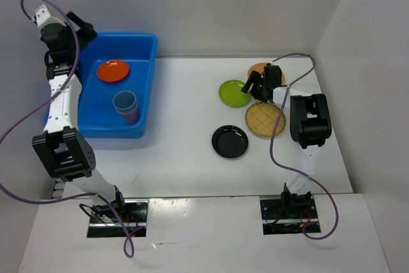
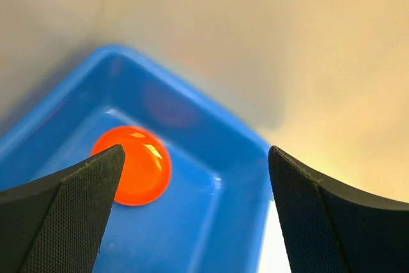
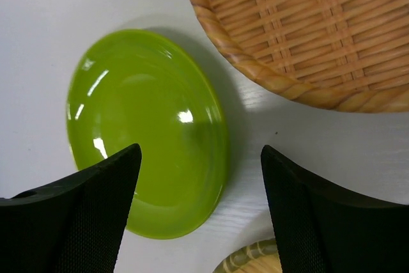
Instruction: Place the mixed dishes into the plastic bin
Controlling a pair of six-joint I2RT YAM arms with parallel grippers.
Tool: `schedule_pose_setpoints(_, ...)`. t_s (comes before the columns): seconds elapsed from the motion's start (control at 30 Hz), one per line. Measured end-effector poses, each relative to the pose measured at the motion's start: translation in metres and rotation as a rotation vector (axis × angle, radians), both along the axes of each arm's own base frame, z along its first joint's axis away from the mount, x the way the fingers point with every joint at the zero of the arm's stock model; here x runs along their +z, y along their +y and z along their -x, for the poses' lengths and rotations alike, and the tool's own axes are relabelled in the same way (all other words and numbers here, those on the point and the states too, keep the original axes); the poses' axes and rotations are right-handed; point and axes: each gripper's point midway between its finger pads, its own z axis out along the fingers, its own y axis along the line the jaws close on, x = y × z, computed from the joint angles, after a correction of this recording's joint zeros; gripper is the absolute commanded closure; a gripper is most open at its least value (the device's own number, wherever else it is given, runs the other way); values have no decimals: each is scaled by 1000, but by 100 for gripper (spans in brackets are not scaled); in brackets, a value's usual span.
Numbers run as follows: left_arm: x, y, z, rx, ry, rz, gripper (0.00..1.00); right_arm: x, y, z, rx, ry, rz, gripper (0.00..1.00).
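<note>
**Green plate next in line: rim grip advised**

**Claws.** The right gripper (image 3: 199, 161) hangs over the green plate (image 3: 147, 132) with its fingers spread wide and nothing between them. No contact with the plate is visible. The left gripper (image 2: 196, 158) is over the far left corner of the bin (image 1: 96, 112), also spread and empty.

**Location of items.** The bin stands at the far left of the table. Inside it lie the orange plate (image 1: 113, 71) and a blue cup (image 1: 125, 105). The cup's lower part shows a pinkish tint, and I cannot tell whether a second cup is nested there. On the right, outside the bin, are:
- the green plate
- the black plate (image 1: 230, 140), nearer and slightly left of it
- one woven disc (image 1: 264, 119) just right of the green plate
- another disc (image 1: 257, 68) farther back, partly hidden by the gripper

**Handling assessment.** The green plate looks hard, glossy and shallow, and is probably light. The sheen suggests a slippery surface, so a pinch across the flat face would likely slide off. The raised rim is the only practical hold, with one finger inside the lip and one outside, low against the table.

**Where to grip.** The wrist view shows a disc edge just beside the plate on one side. The open left rim gives more finger room. A shallow grip risks the plate tilting or dropping in transit. The discs look stiff but coarse, and should give better friction.
</note>
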Motion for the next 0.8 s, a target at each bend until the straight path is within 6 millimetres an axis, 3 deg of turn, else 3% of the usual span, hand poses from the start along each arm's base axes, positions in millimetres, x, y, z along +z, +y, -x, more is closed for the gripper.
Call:
schedule_pose_setpoints(0.1, 28, -27, 9, -76, -47, -31, 1, -5, 2, 0, 6, 11, -10, 22)
schedule_pose_setpoints(0.2, 39, -51, 12, -152, -65, -50, 1, -5, 3, 0, 11, 16, -15, 28)
schedule_pose_setpoints(0.43, 58, -105, 23, -322, -104, -59, 1, -17, 13, -6, 44, 49, -52, 74)
schedule_pose_setpoints(0.5, 61, -117, 29, -363, -111, -59, 1, -19, 15, -7, 49, 54, -60, 96)
schedule_pose_setpoints(0.53, 62, -123, 31, -391, -113, -59, 1, -19, 17, -7, 51, 58, -74, 100)
schedule_pose_setpoints(0.67, 56, -156, 38, -514, -105, -52, 1, -13, 21, -8, 62, 50, -95, 100)
schedule_pose_setpoints(0.8, 32, -213, 50, -731, -58, -27, 1, -2, 23, -3, 79, 37, -105, 100)
